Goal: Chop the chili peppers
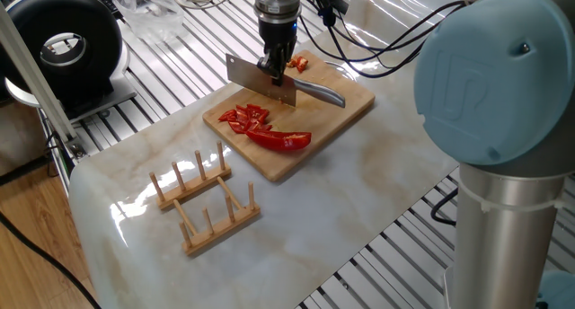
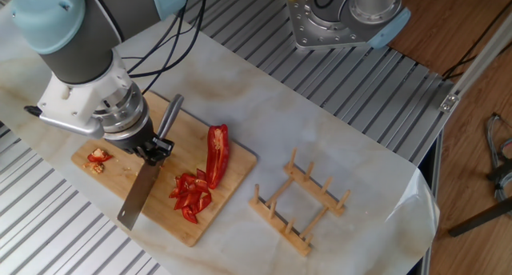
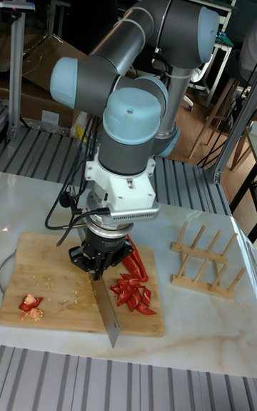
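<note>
The gripper (image 2: 154,149) pinches a cleaver (image 2: 138,197) by its blade near the handle, blade above the cutting board (image 2: 232,173). The chili peppers (image 2: 202,179), one long half beside a heap of cut bits, lie at three o'clock from the blade. No writing is readable; the arm's blue cap (image 1: 492,75) shows an embossed logo.

Your gripper (image 1: 275,72) clamps the cleaver (image 1: 260,81); just below its blade lie the chili peppers (image 1: 266,128) on the board (image 1: 346,98).
</note>
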`<state>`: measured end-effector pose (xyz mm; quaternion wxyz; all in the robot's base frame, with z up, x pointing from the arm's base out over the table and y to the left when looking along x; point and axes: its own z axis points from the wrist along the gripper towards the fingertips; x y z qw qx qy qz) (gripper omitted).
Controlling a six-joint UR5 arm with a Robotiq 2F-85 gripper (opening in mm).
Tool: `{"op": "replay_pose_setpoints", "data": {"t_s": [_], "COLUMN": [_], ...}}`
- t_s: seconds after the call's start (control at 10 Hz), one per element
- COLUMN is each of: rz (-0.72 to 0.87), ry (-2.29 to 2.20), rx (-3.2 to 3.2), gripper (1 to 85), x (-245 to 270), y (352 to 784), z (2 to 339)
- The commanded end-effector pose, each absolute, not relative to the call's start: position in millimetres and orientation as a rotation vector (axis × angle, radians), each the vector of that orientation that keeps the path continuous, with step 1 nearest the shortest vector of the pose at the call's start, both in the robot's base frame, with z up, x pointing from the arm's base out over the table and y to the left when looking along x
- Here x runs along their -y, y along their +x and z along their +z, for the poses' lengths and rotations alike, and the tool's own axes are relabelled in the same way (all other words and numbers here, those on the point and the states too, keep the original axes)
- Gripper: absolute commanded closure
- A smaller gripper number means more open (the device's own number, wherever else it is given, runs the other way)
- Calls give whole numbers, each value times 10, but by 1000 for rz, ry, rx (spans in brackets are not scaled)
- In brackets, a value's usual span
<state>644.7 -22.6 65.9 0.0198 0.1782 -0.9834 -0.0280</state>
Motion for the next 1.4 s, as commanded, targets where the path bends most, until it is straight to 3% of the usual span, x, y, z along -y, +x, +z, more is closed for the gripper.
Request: {"op": "replay_pose_setpoints", "data": {"t_s": [0.0,1.3], "rz": [-106,-113], "ry": [555,598], "rx": [3058,3066], "gripper": [843,843], "x": [230,351], "y": [6453,6458], "z": [686,676]}}
